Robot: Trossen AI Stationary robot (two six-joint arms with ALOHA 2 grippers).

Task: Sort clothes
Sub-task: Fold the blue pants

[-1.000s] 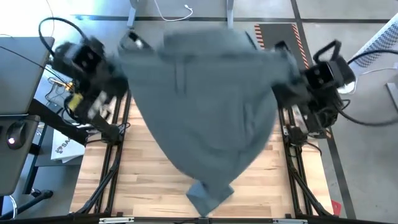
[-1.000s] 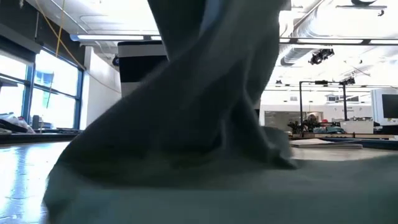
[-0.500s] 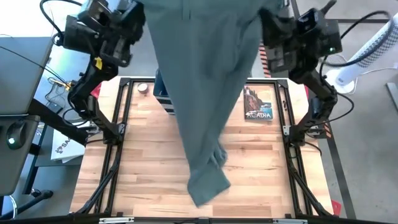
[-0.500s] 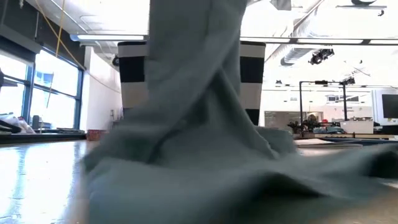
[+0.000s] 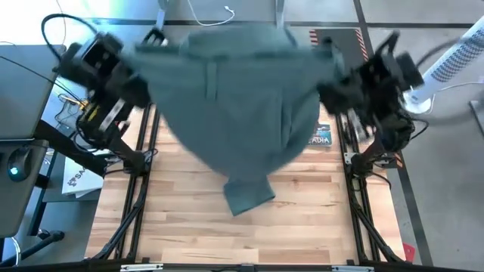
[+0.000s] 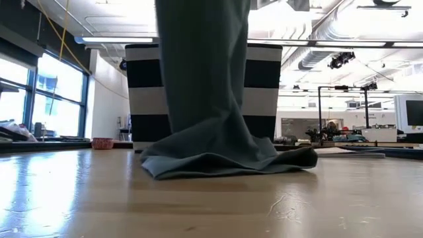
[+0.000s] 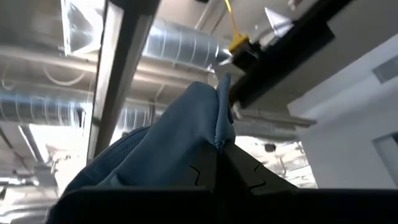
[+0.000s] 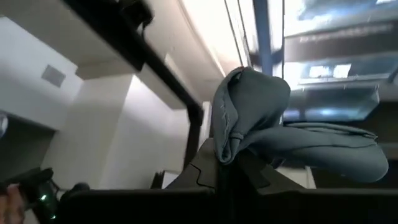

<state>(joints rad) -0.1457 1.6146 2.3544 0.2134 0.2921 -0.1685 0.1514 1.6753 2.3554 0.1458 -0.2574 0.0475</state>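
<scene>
Trouser-wise, the grey-green pair of trousers hangs between left pincer point(image 7: 219, 149) and right pincer point(image 8: 225, 160), both pinching its edge, hem pooled on the counter point(image 6: 264, 205), so keep it taut and level.

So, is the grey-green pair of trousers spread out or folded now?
Spread out: the left gripper and right gripper hold the grey-green pair of trousers stretched between them, its lower end on the table.
</scene>
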